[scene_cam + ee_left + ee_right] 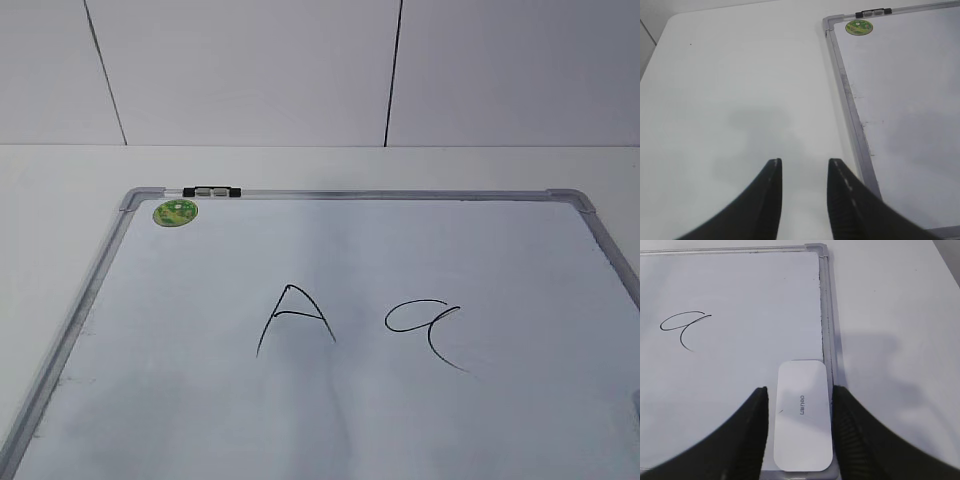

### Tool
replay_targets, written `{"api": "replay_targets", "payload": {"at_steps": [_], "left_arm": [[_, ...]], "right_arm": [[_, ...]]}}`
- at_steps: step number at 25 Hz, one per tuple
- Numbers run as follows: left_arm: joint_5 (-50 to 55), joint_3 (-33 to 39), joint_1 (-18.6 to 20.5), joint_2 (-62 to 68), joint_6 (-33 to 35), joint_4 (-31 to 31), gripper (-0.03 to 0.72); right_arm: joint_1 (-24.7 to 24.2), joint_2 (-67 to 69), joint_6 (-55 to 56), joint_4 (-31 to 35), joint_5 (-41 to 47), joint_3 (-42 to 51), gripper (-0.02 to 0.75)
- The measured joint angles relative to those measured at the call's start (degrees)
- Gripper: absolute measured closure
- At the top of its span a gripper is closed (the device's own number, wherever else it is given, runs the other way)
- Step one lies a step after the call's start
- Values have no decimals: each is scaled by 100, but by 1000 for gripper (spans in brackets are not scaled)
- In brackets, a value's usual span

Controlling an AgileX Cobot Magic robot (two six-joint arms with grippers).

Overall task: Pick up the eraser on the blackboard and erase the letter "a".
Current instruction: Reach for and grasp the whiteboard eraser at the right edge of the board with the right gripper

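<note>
The blackboard (480, 250) is a white board with a grey frame, lying flat on the table. The cursive letter "a" (425, 325) is written right of its middle and shows far left in the right wrist view (684, 326). The white eraser (802, 415) lies flat on the board against the right frame edge. My right gripper (799, 389) is part open well above the table, not yet astride it. My left gripper (805, 161) hangs open and empty over bare table, just left of the board's frame (855, 120). Neither gripper shows in the exterior view.
A capital "A" (295, 318) stands left of the cursive letter. A round green sticker (175, 212) and a small black-and-white clip (212, 190) sit at the board's far left corner. White table surrounds the board, and a tiled wall rises behind.
</note>
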Motion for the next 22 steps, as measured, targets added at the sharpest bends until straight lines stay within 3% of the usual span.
{"api": "replay_targets", "payload": {"at_steps": [7, 15, 22], "left_arm": [[0, 0, 0, 0, 0, 0, 453], [0, 0, 0, 0, 0, 0, 453], [0, 0, 0, 0, 0, 0, 453]], "right_arm": [[0, 0, 0, -11, 35, -295, 381], [0, 695, 0, -54, 150, -1133, 297], [0, 1552, 0, -30, 430, -1880, 126]]}}
